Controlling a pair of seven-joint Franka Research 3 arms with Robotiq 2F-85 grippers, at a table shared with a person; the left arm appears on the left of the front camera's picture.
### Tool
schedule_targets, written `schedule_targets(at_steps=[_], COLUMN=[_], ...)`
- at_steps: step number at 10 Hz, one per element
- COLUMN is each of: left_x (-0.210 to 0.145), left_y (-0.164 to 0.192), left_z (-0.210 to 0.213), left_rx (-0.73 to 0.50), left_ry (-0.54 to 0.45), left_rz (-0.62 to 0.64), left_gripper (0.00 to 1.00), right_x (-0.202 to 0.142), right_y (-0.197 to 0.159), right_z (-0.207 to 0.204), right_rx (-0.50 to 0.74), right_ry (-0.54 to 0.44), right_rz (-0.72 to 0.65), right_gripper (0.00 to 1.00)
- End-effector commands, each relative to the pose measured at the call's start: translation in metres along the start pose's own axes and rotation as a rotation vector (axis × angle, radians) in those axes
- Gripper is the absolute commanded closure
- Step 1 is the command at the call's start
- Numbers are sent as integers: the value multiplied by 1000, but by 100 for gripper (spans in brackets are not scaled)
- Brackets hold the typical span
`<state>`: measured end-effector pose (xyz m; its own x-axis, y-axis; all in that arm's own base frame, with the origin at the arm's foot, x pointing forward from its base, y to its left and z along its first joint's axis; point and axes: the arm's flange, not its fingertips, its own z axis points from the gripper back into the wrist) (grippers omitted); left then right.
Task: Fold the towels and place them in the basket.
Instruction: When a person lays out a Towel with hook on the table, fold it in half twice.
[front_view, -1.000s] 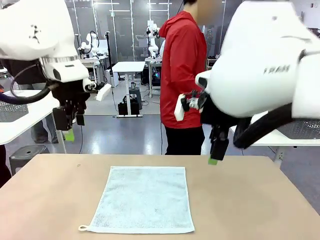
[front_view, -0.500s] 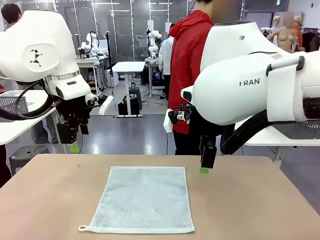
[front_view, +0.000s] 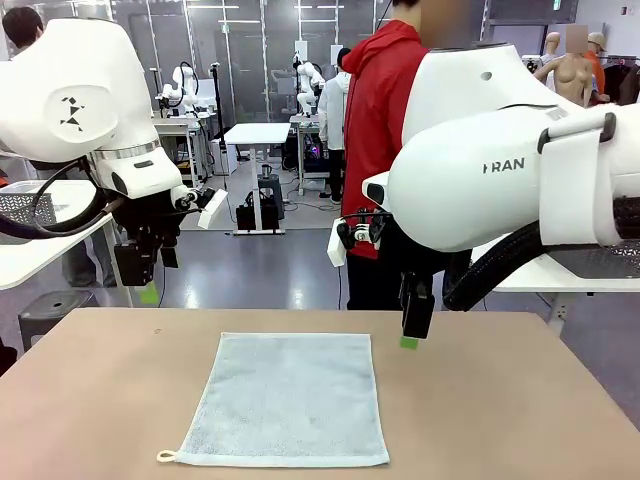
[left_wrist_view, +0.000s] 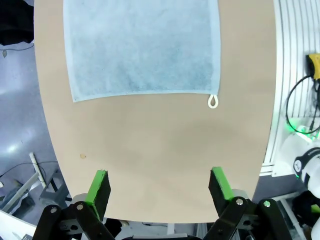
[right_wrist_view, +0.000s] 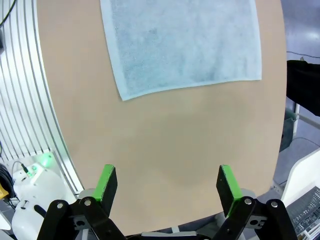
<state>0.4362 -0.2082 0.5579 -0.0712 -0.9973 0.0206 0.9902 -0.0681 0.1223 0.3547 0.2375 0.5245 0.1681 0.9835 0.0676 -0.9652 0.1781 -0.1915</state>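
Front view: the table (front_view: 520, 410) spreads wide under both arms, and on it sits one towel (front_view: 288, 398), flat, fully spread and unfolded. So I judge the task to be at its very start: no fold has been made, nothing has been gripped, and the folding and the trip to the basket are both left to do.

The towel lies below and between the two grippers. It is closer to the right gripper (front_view: 410, 335), which hangs well above the table and out to the right of the towel's far right corner. The left gripper (front_view: 148, 285) is higher and well out to the side of the towel's far left corner.

In each wrist view the towel sits well ahead of the green pads, with bare tabletop between, and no finger touches the cloth. Both pairs of jaws stand spread wide with nothing held between them.

The small white loop tag (left_wrist_view: 213, 101) lies at the towel's near corner on the left gripper's side, flat on the table. It is the corner farthest from the right gripper. A first fold would probably call for both grippers to drop to an edge or a pair of corners.
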Motion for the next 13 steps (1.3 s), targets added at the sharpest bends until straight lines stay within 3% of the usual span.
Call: schedule_targets(at_steps=[1,6,9,13], left_x=[0,28,43,66], left_y=[0,-83,-107,-115], left_z=[0,-92,-142,-192], left_rx=[0,34,29,-4], left_ry=[0,-55,-112,-48], left_rz=[0,-45,-24,-20], left_gripper=[0,0,0,0], right_x=[0,-3,8,33], right_y=[0,40,33,46], right_z=[0,-104,-137,-167], right_rx=[0,80,135,192], right_ry=[0,27,12,4], right_rz=[0,108,118,155], right_gripper=[0,0,0,0])
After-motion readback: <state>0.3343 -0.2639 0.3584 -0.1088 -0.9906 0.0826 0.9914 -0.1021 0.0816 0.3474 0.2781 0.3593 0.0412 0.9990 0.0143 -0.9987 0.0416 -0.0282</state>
